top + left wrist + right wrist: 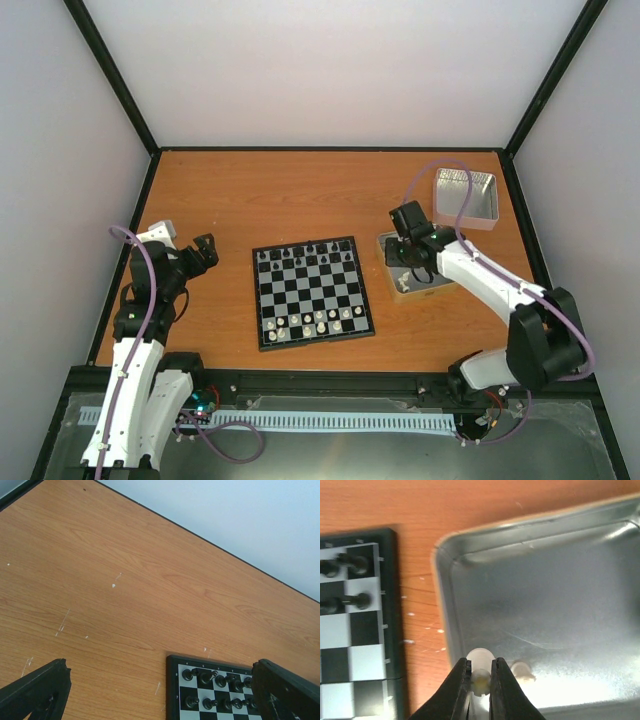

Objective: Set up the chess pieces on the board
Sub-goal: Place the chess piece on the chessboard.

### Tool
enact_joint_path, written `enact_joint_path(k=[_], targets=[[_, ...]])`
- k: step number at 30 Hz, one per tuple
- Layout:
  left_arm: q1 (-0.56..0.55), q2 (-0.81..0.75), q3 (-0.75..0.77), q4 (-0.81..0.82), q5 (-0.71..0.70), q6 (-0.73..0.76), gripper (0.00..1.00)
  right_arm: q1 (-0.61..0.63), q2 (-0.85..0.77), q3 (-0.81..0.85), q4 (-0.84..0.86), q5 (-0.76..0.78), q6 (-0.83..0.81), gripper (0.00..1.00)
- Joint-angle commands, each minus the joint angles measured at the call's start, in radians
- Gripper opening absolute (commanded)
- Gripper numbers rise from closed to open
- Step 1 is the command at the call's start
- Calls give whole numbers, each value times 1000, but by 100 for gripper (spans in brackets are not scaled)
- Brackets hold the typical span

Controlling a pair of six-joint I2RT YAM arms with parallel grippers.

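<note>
White piece [481, 676]: tiny and cream, lifted off the floor of the tin [555, 595], near the wall that faces the board [313, 292]. Right pincer [480, 664]: jaws narrow, closed on this piece from above with one finger on each side. The piece is blurred, so it cannot be told whether its long axis stands upright or lies flat. Second white piece [521, 670]: loose on the tin floor, apart from the fingers. Board: mid-table, left of the tin, with a strip of bare table [300, 190] between them. Its far rows carry black pieces [305, 258]; its near rows carry set white pieces [310, 322], and the nearest row appears to have gaps. Governing relation: the destination lies to the left of the held piece, beyond the tin wall. The next move is therefore judged to be a lift clear of the rim, then a carry left to a near-row square. The right arm is the nearer one to the tin. Left pincer [161, 667]: jaws wide, holding nothing, hovers off the board's left side. Second tin [465, 197]: far right, well apart.
</note>
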Motion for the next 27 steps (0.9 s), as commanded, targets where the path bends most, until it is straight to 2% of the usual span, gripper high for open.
enact_joint_path(k=[1, 9, 13, 27], targets=[[-3, 3, 35, 15, 8, 12, 100, 63, -63, 37, -79, -13, 20, 8], [-4, 1, 34, 16, 8, 13, 100, 274, -119, -24, -168, -13, 131, 8], [-4, 1, 34, 15, 9, 13, 100, 334, -135, -66, -188, -8, 177, 8], [-4, -2, 35, 14, 5, 13, 100, 515, -48, -116, -87, -10, 179, 9]])
